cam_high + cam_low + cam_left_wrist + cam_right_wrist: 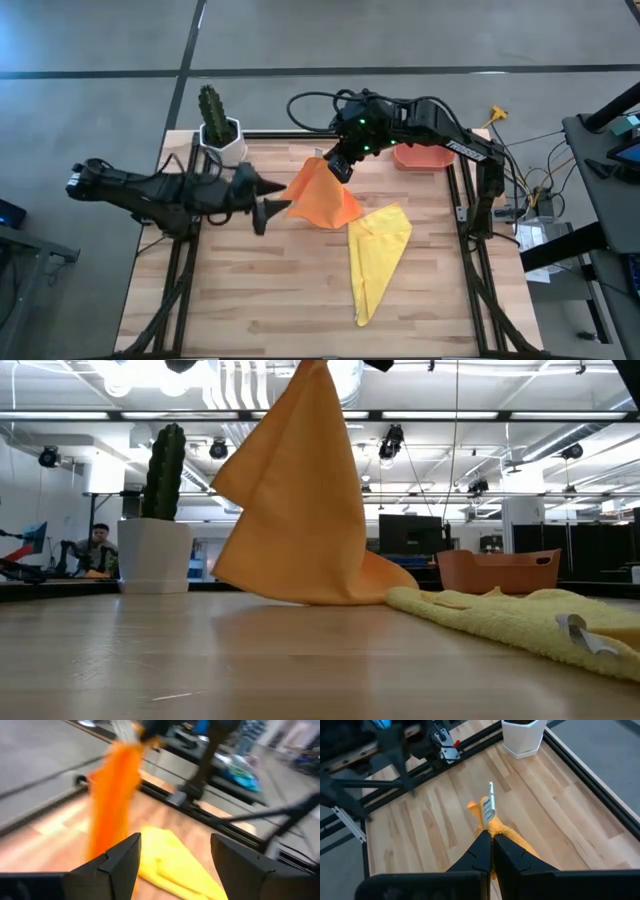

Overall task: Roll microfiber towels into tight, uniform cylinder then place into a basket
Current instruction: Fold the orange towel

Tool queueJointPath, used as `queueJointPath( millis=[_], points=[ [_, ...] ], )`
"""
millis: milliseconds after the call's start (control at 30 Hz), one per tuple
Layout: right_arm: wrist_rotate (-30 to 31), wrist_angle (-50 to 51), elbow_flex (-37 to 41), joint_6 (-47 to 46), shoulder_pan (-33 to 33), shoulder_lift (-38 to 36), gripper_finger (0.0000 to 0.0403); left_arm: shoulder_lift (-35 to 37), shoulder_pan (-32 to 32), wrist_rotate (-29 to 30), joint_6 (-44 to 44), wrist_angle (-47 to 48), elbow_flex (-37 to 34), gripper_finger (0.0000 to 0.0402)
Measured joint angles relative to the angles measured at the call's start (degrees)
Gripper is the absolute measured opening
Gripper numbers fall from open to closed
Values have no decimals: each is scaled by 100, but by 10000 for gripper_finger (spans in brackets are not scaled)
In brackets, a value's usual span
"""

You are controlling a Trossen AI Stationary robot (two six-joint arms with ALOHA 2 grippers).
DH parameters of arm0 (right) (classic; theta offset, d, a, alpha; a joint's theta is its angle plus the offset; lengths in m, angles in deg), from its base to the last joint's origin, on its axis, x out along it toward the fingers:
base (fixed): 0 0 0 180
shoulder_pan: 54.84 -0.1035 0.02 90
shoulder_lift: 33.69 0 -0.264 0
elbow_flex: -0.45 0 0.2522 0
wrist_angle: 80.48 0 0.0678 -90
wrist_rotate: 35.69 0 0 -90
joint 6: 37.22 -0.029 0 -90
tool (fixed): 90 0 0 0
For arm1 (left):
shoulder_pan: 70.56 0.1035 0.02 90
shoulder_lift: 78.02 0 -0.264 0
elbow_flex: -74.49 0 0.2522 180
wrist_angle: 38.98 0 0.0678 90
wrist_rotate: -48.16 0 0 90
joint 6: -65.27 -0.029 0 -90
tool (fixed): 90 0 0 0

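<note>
Wooden slats of the table [250, 290] carry everything. At the far-left corner stands a cactus [212, 105] in its white pot [226, 140], no part of the job. Just in front of it, the left hand [272, 197] reaches in high from the left, its fingers spread apart and gripping nothing, aimed at the near edge of the orange towel [322, 195].

That orange towel is the one in play. The right hand [340, 163], reaching over from the far right, has its fingers pinched tight on the towel's top corner and holds it up, so the cloth hangs like a tent with its lower hem resting on the table. A small white tag [490, 806] dangles beside the pinch.

Right of it and nearer the front, the yellow towel [375, 255] lies loosely folded and flat, touching or nearly touching the orange hem. The salmon-red basket [425, 157] sits at the far-right edge, and no towel shows in it.

Progress looks early: neither towel is rolled, neither is binned. Both cloths need flattening, rolling into tight cylinders, and carrying to the basket.
</note>
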State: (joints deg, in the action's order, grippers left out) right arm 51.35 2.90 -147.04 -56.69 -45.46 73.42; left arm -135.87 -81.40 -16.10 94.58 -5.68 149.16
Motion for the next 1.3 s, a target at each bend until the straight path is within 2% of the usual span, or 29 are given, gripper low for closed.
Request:
queueJointPath(
  millis=[200, 367, 467, 700, 967, 1300],
  points=[
    [-15, 9, 0, 2, 0, -7, 9, 103, -81, 480, -296, 169, -397, 221],
    [-154, 7, 1, 91, -24, -9, 9, 36, -73, 893, -1095, 381, -798, 221],
    [-172, 9, 2, 201, -39, -9, 9, -17, -77, 1134, -1213, 404, -1111, 221],
    [-197, 11, 1, 256, -80, -16, 9, -13, -76, 1180, -1334, 325, -1847, 221],
    [-197, 16, 1, 256, -90, -17, 9, -66, -75, 1125, -1336, -952, -2452, 221],
    [-197, 15, 1, 256, -90, -17, 9, -534, -49, 1198, -1326, -961, -2503, 221]
  ],
)
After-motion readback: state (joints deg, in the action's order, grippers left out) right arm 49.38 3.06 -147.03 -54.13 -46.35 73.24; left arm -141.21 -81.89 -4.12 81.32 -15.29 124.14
